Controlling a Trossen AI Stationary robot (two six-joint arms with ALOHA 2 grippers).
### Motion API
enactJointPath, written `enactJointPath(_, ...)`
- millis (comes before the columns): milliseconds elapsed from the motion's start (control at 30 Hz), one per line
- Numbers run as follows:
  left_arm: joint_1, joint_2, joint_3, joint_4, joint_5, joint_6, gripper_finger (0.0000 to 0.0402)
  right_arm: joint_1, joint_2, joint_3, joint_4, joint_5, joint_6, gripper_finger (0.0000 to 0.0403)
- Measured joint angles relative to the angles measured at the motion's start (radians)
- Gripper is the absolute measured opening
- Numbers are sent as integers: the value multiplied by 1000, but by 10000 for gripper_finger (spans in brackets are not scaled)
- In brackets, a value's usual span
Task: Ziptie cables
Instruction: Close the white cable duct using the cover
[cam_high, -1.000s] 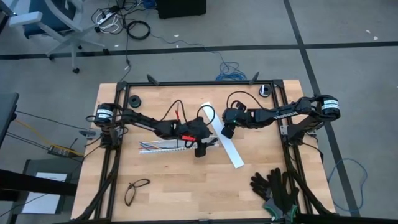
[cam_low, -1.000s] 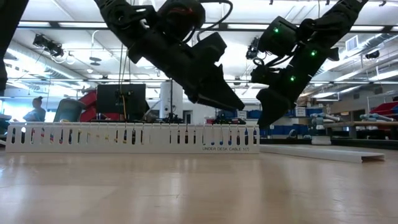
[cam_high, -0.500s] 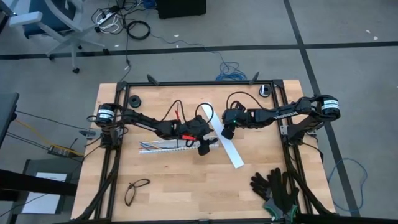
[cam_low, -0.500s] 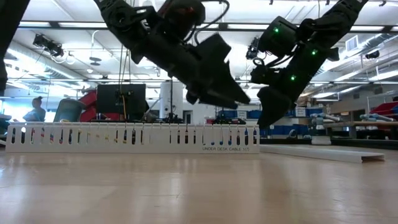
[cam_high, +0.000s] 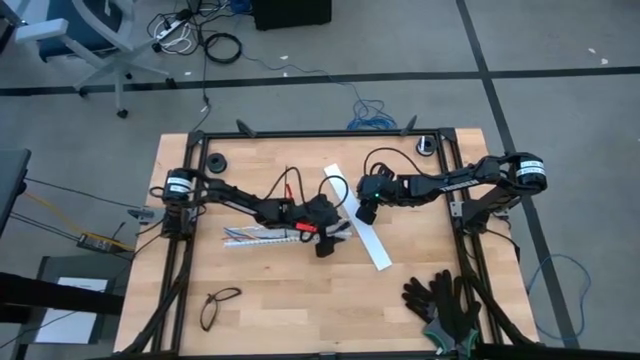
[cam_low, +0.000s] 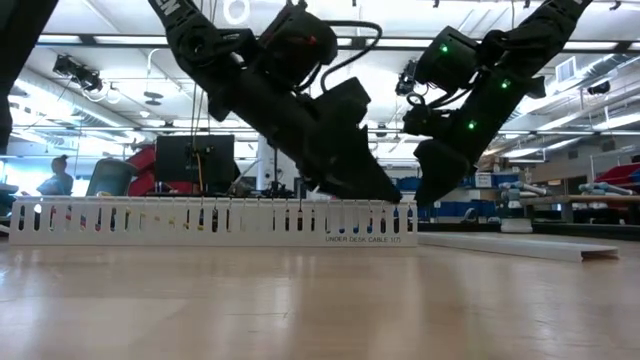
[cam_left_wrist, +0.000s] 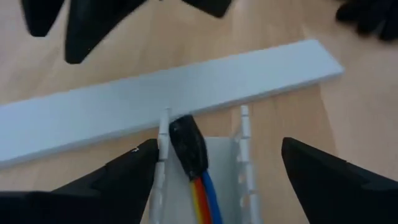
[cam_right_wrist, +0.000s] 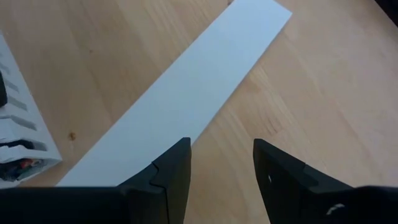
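Observation:
A white perforated rail (cam_high: 258, 236) (cam_low: 200, 220) lies flat on the table. The cables (cam_left_wrist: 198, 186) lie inside it: orange, yellow and blue wires ending in a dark sheathed tip (cam_left_wrist: 188, 144) at the rail's right end. My left gripper (cam_high: 325, 243) (cam_left_wrist: 217, 146) is open. It slants down over that end, with one finger on either side of the rail walls (cam_left_wrist: 244, 144). My right gripper (cam_high: 365, 212) (cam_right_wrist: 221, 146) is open and hangs above a flat white strip (cam_right_wrist: 186, 93), off the table (cam_low: 430, 195).
The flat white strip (cam_high: 378, 252) runs diagonally just right of the rail's end. Black gloves (cam_high: 445, 305) lie at the near right corner and glasses (cam_high: 220, 305) at the near left. A black ring (cam_high: 217, 162) sits at the far left. Bare wood shows near the front edge.
My left gripper tipped up slightly, then dropped toward the rail's right end; its fingertips now reach down to the rail's top. The right arm has kept still.

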Motion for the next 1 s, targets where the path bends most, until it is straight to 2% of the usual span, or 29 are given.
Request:
enactJointPath(233,0,47,1,-56,1,46,298,0,0,0,24,0,2,153)
enactJointPath(533,7,37,7,-203,-29,50,195,-28,0,0,77,-27,106,159)
enactJointPath(667,16,27,7,-261,-26,80,195,-61,0,0,131,-56,152,176)
enactJointPath(800,32,4,6,-301,-2,133,216,-98,18,0,246,-115,155,202)
enactJointPath(900,48,-2,6,-342,10,158,221,-124,76,10,323,-155,139,223)
enactJointPath(1000,62,-7,6,-386,19,176,212,-144,162,65,304,-159,101,241)
